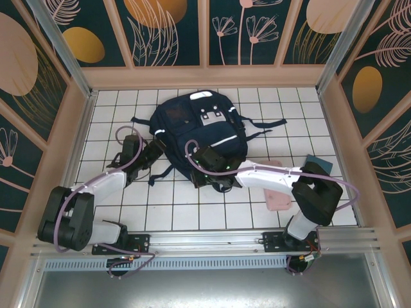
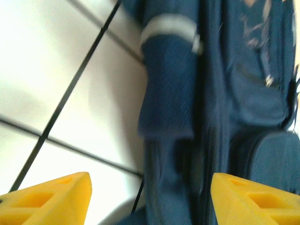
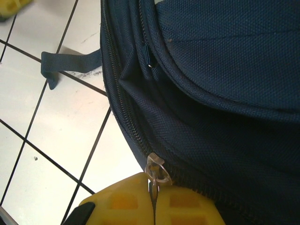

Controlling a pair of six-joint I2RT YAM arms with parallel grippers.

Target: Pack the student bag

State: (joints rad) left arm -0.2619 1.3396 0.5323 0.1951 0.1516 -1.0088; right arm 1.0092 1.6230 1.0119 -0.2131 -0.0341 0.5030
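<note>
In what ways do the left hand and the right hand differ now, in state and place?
The left hand is open, its fingers wide apart; the right hand is shut, fingers pressed together. The left hand holds nothing; the right hand pinches the zipper pull of the student bag. The left hand is at the bag's left side, the right hand at its near edge. Both have yellow fingers.

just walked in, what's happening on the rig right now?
Both arms are at the student bag. The right gripper is shut on a zipper pull at the bag's near edge. The left gripper is open by the bag's left side, holding nothing. A pink case and a small book lie to the right, not yet packed.
</note>
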